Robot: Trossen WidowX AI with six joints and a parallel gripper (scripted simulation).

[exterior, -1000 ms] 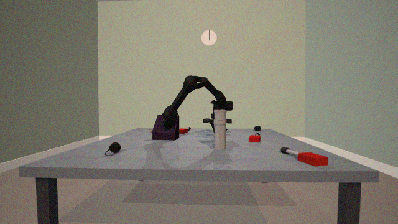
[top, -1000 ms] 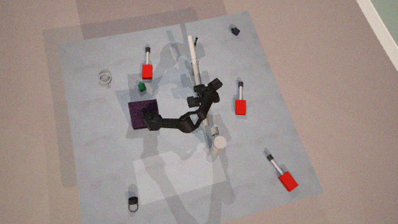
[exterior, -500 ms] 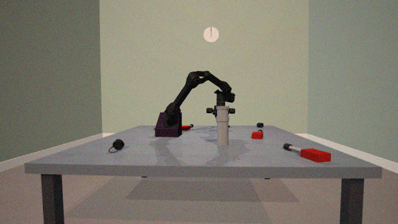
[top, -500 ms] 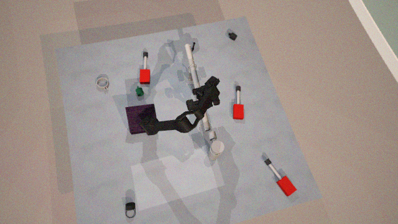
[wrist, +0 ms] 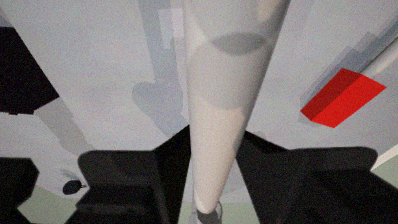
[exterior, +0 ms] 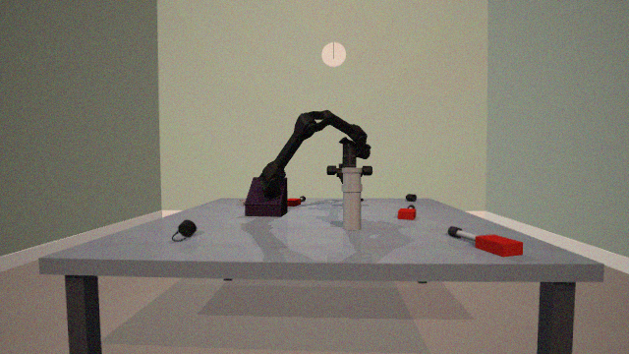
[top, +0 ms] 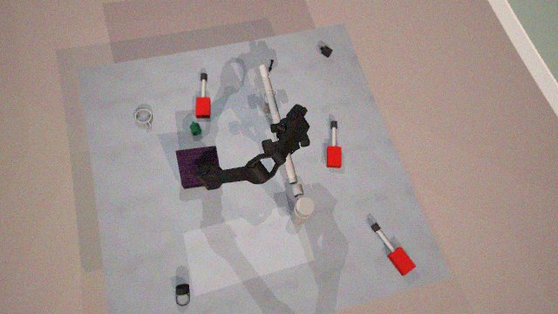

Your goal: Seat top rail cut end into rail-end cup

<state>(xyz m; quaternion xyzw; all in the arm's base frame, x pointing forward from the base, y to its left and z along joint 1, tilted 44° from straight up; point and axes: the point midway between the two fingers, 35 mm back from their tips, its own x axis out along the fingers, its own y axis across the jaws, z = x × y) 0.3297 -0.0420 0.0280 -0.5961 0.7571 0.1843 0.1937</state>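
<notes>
The pale rail [top: 268,105] [wrist: 220,95] runs through the loop cap [top: 265,98]. Its cut end is short of the rail-end cup [top: 297,190], with a small gap between them. The cup hangs beside the big post [top: 302,220] [exterior: 352,211], on the side toward the arm. The brace band [exterior: 352,188] sits high on the post, just below the post cap [top: 304,207] [exterior: 352,170]. My gripper [wrist: 210,128] is shut on the rail, one finger on each side, between the loop cap and the cup. In the exterior view the post hides the rail, the cup and my fingertips.
The purple arm base [top: 185,163] [exterior: 265,208] stands left of the rail. Red-handled tools lie left [top: 203,107] and right [top: 334,157] of it, another near the front right [top: 401,262] [exterior: 498,245]. A ring [top: 143,117], green piece [top: 195,128] and black looped cap [top: 182,290] [exterior: 187,228] lie farther left.
</notes>
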